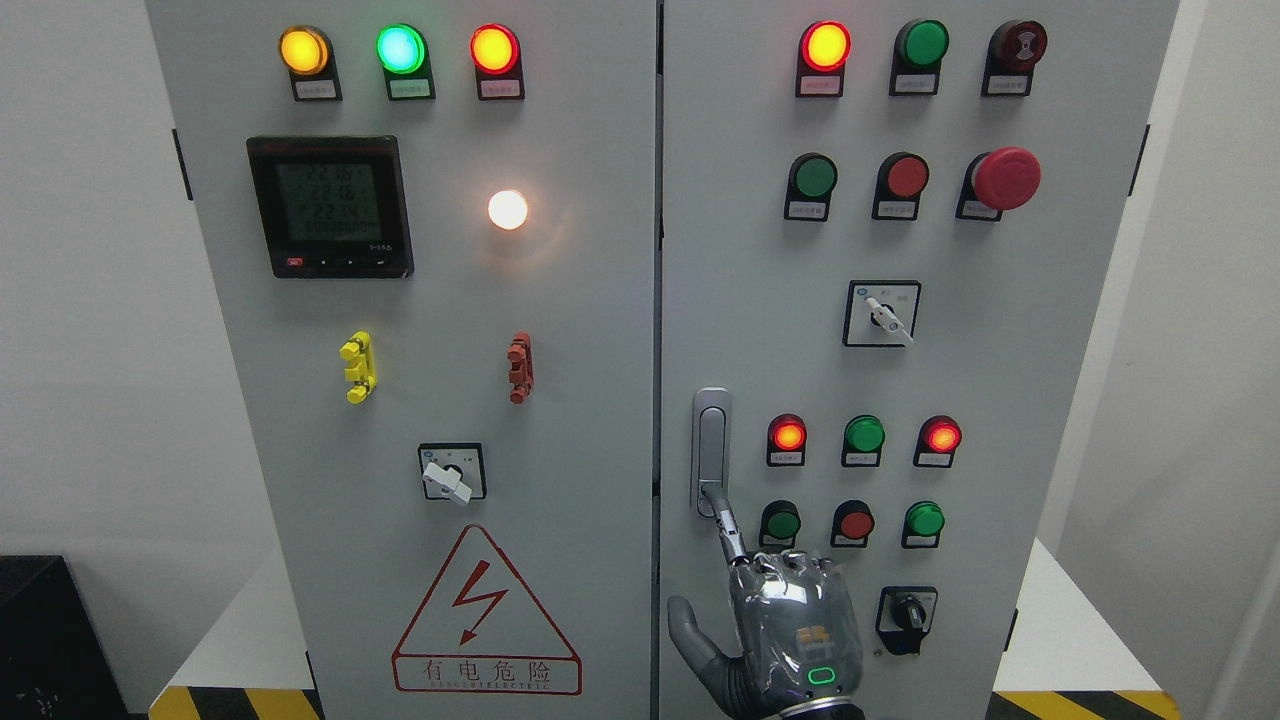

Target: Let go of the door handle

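The grey door handle (711,450) stands upright on the left edge of the cabinet's right door (1050,400). My right hand (795,625) comes up from the bottom edge, its back towards the camera. Its index finger (728,520) points up and its tip touches the handle's lower end. The other three fingers are curled at the knuckles and the thumb (690,625) sticks out to the left. Nothing is grasped; the hand is not wrapped around the handle. The left arm is out of view.
The right door carries lit and unlit push buttons, a red emergency stop (1005,178) and two rotary switches (882,314) (908,615). The left door (420,400) has a meter (329,206), a switch (452,474) and a warning sign (486,615). White walls flank the cabinet.
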You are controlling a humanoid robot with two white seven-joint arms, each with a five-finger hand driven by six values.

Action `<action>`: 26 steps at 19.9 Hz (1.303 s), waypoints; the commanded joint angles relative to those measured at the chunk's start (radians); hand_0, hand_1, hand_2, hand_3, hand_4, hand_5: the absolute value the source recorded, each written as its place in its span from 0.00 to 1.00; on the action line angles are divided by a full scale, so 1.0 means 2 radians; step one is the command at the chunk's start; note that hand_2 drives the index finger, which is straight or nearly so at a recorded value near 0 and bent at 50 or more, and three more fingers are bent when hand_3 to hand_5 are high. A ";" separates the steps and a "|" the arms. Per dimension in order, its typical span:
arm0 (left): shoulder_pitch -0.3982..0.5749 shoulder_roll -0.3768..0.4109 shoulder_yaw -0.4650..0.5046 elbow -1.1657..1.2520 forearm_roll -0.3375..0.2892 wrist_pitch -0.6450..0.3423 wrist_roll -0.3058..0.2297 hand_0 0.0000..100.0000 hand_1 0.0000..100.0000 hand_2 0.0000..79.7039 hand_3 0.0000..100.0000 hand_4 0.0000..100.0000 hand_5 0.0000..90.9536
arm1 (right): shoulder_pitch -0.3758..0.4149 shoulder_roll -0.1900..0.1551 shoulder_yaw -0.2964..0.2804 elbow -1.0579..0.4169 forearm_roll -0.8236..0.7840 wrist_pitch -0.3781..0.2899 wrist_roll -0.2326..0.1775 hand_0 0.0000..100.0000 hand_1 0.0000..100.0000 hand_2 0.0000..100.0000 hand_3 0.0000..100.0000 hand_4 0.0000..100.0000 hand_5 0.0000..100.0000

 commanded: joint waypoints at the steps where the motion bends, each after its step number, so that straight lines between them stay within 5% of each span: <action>1: 0.000 0.000 -0.010 -0.008 0.000 0.002 0.000 0.00 0.00 0.03 0.09 0.01 0.00 | 0.002 0.001 0.000 0.009 0.000 0.001 0.001 0.42 0.32 0.00 1.00 0.91 0.97; 26: 0.000 0.000 -0.010 -0.008 0.000 0.002 0.000 0.00 0.00 0.03 0.08 0.01 0.00 | 0.020 0.001 -0.001 0.011 0.000 0.001 0.001 0.41 0.32 0.00 1.00 0.92 0.97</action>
